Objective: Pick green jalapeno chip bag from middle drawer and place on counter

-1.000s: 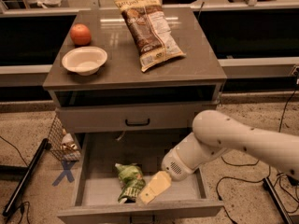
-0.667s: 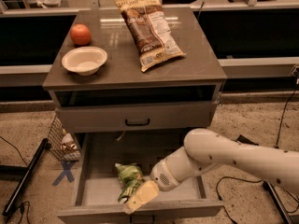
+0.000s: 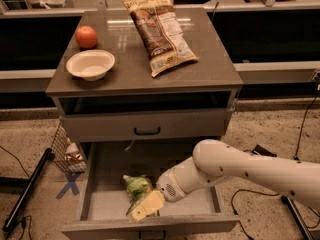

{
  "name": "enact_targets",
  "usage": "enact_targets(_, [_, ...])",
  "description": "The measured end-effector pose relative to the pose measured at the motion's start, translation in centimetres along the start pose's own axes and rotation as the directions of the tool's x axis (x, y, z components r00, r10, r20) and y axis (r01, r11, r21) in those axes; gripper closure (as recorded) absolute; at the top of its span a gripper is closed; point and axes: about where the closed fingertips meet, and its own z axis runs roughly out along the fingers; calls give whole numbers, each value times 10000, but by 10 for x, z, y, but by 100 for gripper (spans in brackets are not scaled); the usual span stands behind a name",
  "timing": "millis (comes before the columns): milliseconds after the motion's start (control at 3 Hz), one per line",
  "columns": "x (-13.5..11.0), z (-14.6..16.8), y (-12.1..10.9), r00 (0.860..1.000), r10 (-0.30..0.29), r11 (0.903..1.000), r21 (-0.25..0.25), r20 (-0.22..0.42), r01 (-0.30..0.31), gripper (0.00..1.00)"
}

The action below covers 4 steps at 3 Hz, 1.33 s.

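The green jalapeno chip bag (image 3: 136,186) lies crinkled on the floor of the open middle drawer (image 3: 105,205), left of centre and near its front. My gripper (image 3: 145,206) reaches down into the drawer from the right and sits at the bag's front lower edge, touching or just over it. The white arm (image 3: 235,169) crosses the drawer's right half and hides part of its floor. The counter (image 3: 125,71) is the glossy grey-brown top of the cabinet, above the drawer.
On the counter lie a large brown-and-white chip bag (image 3: 162,34), a white bowl (image 3: 90,64) and an orange fruit (image 3: 86,36). A shut drawer front with a black handle (image 3: 147,130) sits above the open drawer. A wire basket (image 3: 66,151) and cables are on the floor.
My gripper has moved left across the drawer and now sits right at the green bag. The bag, the drawer and the counter items have not moved.
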Motion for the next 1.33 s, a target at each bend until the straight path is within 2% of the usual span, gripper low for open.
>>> enact_targets(333, [-18,5,-22,9971,-677,9971,379,354,664,0])
enact_targets(667, [-41,17,-64,9860,-1350,9875,949,973,1259,0])
enact_targets(1000, [-45,39,-102,9804,-1604,9795,1414,1148,1437,0])
enact_targets(1333, [-31,54,-131,9711,-2122,9662,1719,1092,1918,0])
